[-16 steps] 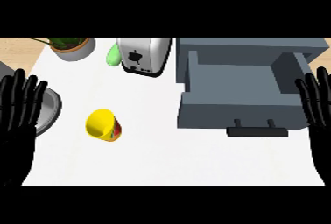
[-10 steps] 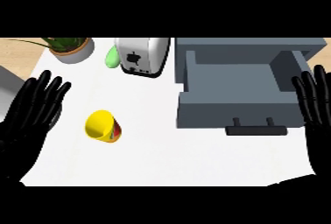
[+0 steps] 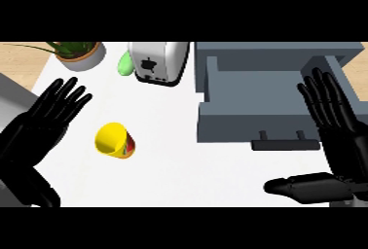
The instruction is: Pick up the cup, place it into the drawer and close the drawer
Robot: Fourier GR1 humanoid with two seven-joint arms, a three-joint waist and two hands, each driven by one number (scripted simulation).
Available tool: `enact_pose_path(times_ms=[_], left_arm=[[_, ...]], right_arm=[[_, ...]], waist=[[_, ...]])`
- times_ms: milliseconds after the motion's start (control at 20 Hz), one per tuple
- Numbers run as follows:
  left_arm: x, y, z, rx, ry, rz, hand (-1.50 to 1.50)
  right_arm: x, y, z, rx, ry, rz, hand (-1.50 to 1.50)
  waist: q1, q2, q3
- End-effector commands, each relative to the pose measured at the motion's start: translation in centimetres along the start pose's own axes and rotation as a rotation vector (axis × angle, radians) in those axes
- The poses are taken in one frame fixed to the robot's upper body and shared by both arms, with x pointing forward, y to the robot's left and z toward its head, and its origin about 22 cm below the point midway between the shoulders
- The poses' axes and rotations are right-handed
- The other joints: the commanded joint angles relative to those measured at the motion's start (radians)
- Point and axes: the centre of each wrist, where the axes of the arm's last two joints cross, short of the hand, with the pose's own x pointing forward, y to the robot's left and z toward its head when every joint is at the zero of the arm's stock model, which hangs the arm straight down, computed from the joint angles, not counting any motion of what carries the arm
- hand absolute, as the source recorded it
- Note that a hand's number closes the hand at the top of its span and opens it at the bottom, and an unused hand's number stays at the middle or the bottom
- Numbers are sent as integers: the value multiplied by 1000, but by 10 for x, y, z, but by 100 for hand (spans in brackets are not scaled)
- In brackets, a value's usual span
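A yellow cup [image 3: 114, 140] with a red patch on its side stands upright on the white counter, its mouth facing up. My left hand [image 3: 45, 121] is open with straight fingers, just left of the cup and not touching it. The grey drawer [image 3: 267, 99] stands pulled out at the right, its dark handle [image 3: 285, 144] at the near edge. My right hand [image 3: 333, 116] is open over the drawer's right side, fingers pointing up, with its thumb [image 3: 305, 186] sticking out low on the counter.
A white toaster [image 3: 158, 63] stands at the back between cup and drawer. A green object [image 3: 126, 64] lies to its left, and a potted plant [image 3: 78, 51] sits at the back left corner. A grey edge [image 3: 10, 90] shows at the far left.
My left hand has moved right and up toward the cup. My right hand has shifted left over the drawer's right side, and its thumb has come into view. The cup has not moved.
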Motion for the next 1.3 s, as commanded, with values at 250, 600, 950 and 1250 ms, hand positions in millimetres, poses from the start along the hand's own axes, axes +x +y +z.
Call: enact_pose_path(times_ms=[250,600,950,1250], left_arm=[[-51,34,-9,15,127,-15,-150],[-97,64,18,81,192,-37,-150],[-147,55,23,94,235,-85,-150],[-153,86,54,135,246,-86,-150]], right_arm=[[-16,1,-21,7,-5,-27,-150],[-6,-9,-27,14,-19,11,-150],[6,-20,-31,15,-36,5,-150],[0,-8,-51,8,-35,4,-150]], waist=[[2,-3,1],[-1,-2,1],[-8,-1,0],[-10,3,-1]])
